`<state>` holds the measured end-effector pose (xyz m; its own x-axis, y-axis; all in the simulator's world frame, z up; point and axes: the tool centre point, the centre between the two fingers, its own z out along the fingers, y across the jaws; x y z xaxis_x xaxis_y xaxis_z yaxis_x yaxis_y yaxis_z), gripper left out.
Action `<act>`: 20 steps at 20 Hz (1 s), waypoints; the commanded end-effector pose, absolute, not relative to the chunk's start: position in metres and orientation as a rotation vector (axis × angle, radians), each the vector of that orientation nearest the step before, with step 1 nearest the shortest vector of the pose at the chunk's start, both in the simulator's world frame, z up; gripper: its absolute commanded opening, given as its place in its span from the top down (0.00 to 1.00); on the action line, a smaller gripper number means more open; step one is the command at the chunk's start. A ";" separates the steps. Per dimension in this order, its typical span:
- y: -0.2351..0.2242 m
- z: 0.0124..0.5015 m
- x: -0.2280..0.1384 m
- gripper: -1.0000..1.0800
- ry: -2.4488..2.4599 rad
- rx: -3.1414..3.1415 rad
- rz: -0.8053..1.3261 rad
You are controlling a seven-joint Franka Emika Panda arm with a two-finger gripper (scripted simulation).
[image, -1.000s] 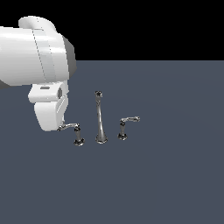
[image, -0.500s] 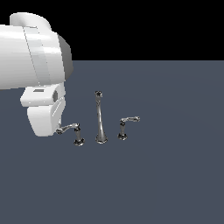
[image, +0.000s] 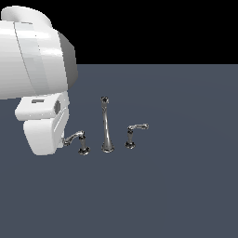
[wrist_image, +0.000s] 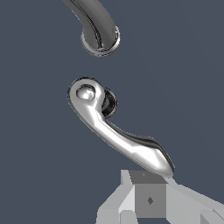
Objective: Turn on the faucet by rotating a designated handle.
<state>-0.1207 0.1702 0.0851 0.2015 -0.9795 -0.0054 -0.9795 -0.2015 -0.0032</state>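
The faucet (image: 106,126) is a small chrome set on the dark floor, with a tall thin spout between two levers. The handle (image: 74,136) is the lever on the exterior view's left, and its wavy arm reaches toward my white hand. My gripper (image: 63,141) sits right at that arm's free end. In the wrist view the handle (wrist_image: 118,135) runs from its round post cap to a flared tip. The tip lies just over my gripper (wrist_image: 148,189), whose fingers look pressed together with nothing between them. Whether they touch the tip I cannot tell.
The other lever (image: 137,127) stands on the exterior view's right of the spout. The spout's base (wrist_image: 99,37) shows beyond the handle's post in the wrist view. My bulky white arm (image: 32,65) fills the exterior view's upper left. Dark flat floor (image: 176,186) surrounds the set.
My arm's upper body has swung toward the exterior view's left and looms larger. The hand has shifted slightly toward that side by the handle's tip. The handle has visibly turned.
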 end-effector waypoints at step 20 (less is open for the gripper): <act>0.120 0.085 -0.132 1.00 1.964 -2.447 0.005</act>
<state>-0.1376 0.1349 0.0852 0.2390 -0.9710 -0.0078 -0.9710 -0.2390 -0.0015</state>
